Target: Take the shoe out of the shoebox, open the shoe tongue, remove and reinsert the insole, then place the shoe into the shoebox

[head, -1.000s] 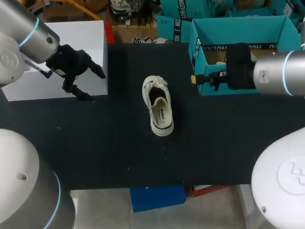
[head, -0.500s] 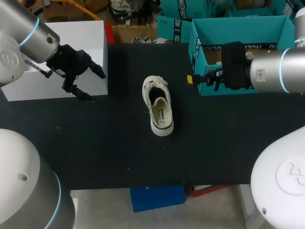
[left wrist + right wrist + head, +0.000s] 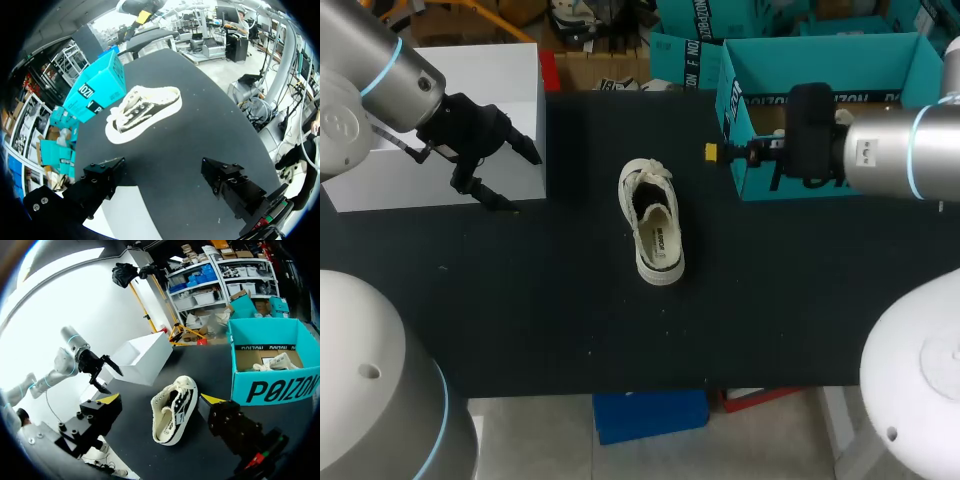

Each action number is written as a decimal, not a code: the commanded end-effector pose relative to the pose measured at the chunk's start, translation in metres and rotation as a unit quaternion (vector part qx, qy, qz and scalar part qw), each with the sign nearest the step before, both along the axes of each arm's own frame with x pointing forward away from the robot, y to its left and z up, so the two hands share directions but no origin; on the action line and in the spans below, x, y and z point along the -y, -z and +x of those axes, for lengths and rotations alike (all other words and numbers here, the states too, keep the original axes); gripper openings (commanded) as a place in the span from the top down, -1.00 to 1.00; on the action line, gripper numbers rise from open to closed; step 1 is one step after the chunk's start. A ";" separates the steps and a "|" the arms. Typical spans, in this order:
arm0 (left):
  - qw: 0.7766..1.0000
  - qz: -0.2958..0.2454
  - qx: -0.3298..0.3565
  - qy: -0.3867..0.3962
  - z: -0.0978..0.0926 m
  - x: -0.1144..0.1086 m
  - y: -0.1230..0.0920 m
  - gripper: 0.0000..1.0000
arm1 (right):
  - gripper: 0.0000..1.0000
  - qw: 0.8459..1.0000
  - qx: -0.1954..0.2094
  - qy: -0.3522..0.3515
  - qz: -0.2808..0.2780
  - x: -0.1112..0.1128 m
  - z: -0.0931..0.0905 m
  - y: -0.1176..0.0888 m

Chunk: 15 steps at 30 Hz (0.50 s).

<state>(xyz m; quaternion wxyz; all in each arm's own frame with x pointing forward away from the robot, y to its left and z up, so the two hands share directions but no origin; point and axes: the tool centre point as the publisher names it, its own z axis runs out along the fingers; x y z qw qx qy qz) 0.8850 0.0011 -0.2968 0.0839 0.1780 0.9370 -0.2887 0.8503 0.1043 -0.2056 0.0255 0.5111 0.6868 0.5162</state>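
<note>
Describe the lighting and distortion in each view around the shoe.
Head view: even light, the pale shoe crisp against the dark table, little bending. Left wrist view: the fisheye curves the table edge, and glare washes out the room beyond. Right wrist view: a bright white wash behind the white box; shoe and shoebox are clear.

Cream shoe [image 3: 655, 228], teal shoebox [image 3: 822, 46], black table [image 3: 550, 300]

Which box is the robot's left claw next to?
The plain white box: the left gripper hangs at its front corner. The teal cardboard shoebox stands beyond the white canvas shoe.
</note>
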 end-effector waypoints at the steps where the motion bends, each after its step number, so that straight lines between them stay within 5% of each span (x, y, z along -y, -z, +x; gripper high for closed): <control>1: 1.000 -0.001 0.002 0.000 0.000 0.000 0.001 -1.00 | -1.00 0.869 -0.400 -0.267 -0.119 0.004 0.012 0.001; 10: 1.000 -0.001 0.002 0.000 0.000 0.000 0.001 -1.00 | -1.00 0.895 -0.364 -0.255 -0.035 -0.011 0.018 -0.039; 15: 1.000 -0.001 0.002 0.000 0.000 0.000 0.001 -1.00 | -1.00 0.911 -0.338 -0.231 -0.045 -0.018 0.019 -0.050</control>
